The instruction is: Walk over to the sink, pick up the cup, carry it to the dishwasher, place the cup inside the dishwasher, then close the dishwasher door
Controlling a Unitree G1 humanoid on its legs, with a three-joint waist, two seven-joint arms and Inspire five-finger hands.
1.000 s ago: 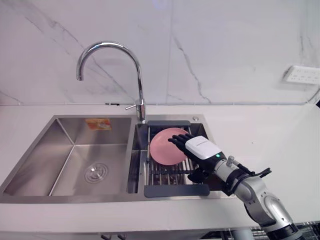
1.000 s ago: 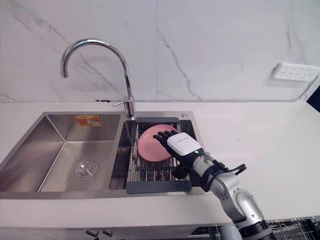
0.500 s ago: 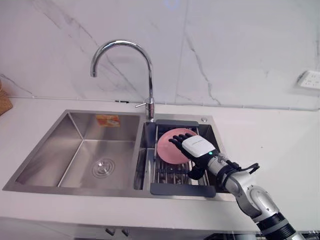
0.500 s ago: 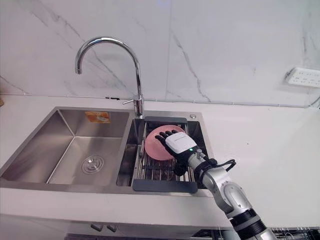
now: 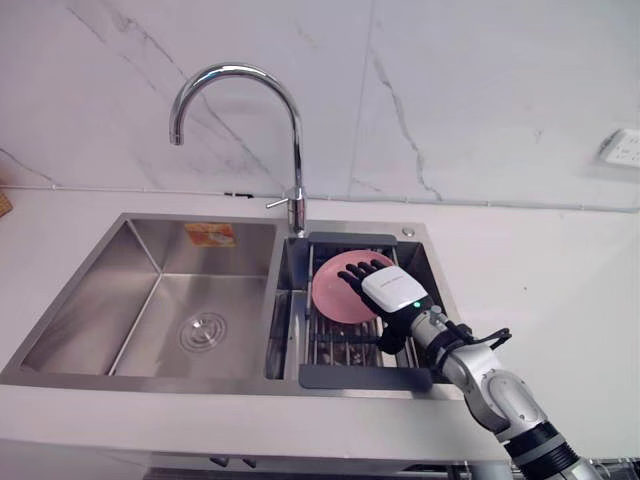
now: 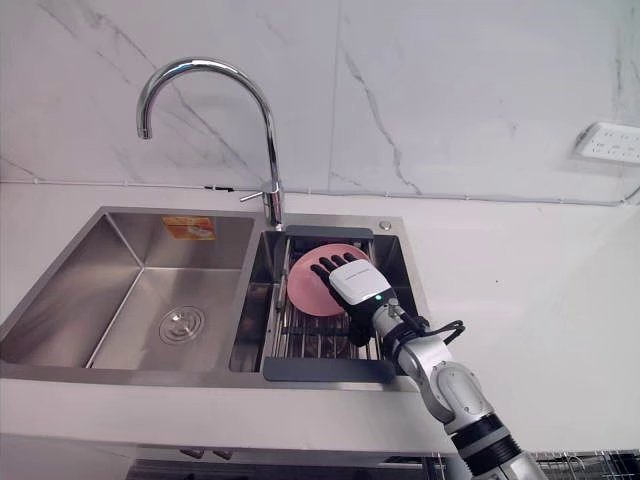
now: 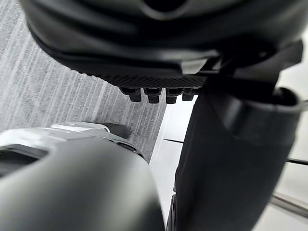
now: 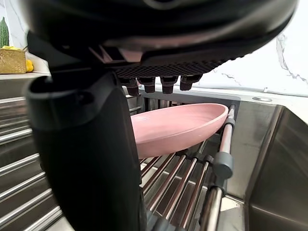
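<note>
Camera drift explains most of the difference from a second ago: sink (image 5: 130,268) and faucet (image 5: 296,150) have slid together across the head views, so neither has moved. Right hand (image 5: 392,292) keeps nearly the same station, perhaps a touch further over the pink dish (image 5: 330,295). That dish is the task's thing, shallow and more bowl than cup, and it lies tilted on the bars of the rack (image 5: 345,348) in the right basin. Its fingers (image 8: 159,84) are straight and spread above the rim and the thumb (image 8: 86,159) sits low beside the dish, clamping nothing; whether they touch it I cannot tell. Left hand (image 7: 154,57) hangs over the floor (image 7: 57,96), fingers straight, empty. The pick-up looks not yet made, and closing round the rim is the step in hand.
</note>
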